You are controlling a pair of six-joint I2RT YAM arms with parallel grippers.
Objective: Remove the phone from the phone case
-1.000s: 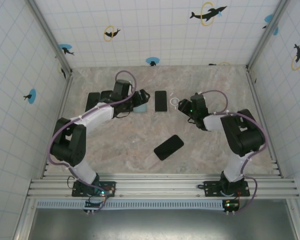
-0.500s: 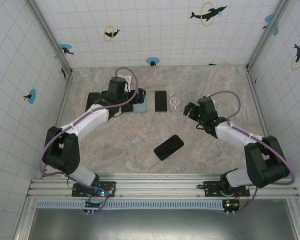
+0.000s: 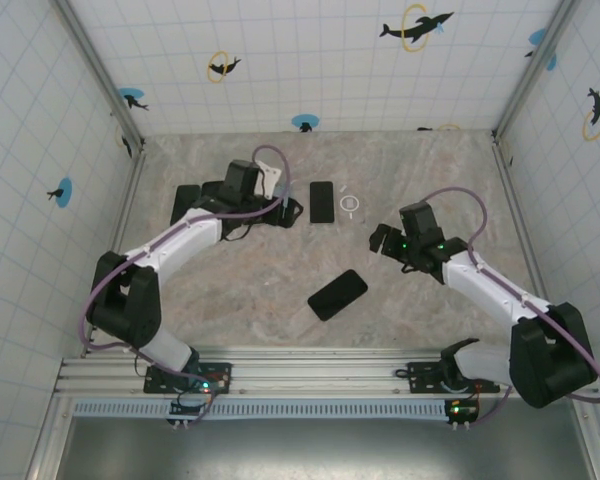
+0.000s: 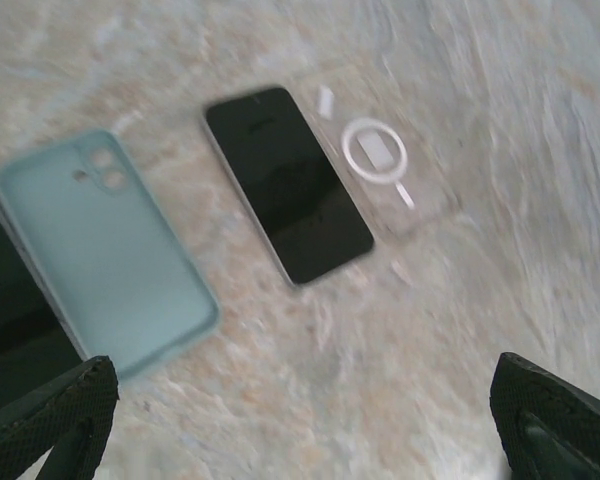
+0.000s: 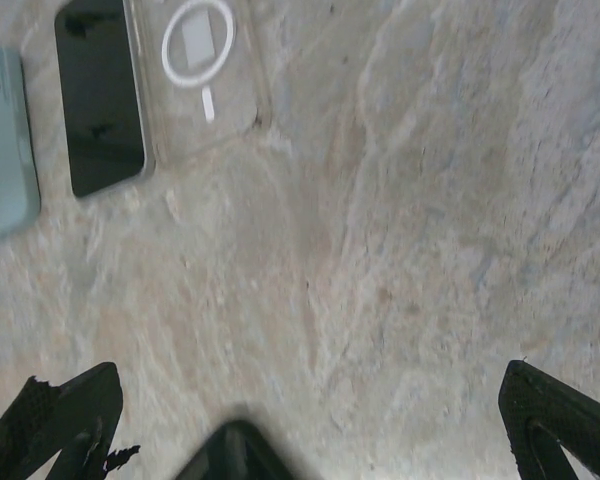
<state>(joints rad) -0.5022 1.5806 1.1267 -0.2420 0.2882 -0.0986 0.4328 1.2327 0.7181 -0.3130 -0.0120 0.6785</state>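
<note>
I see left end effector [image 3: 288, 210] released beside flat black phone [image 3: 322, 201]; clear ring-marked plastic case [image 3: 350, 203] on phone's other side; right end effector [image 3: 378, 238] released, empty.

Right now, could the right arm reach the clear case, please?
Probably yes: the right gripper hangs open close to the clear case, with bare table between them and nothing on top of it.
</note>
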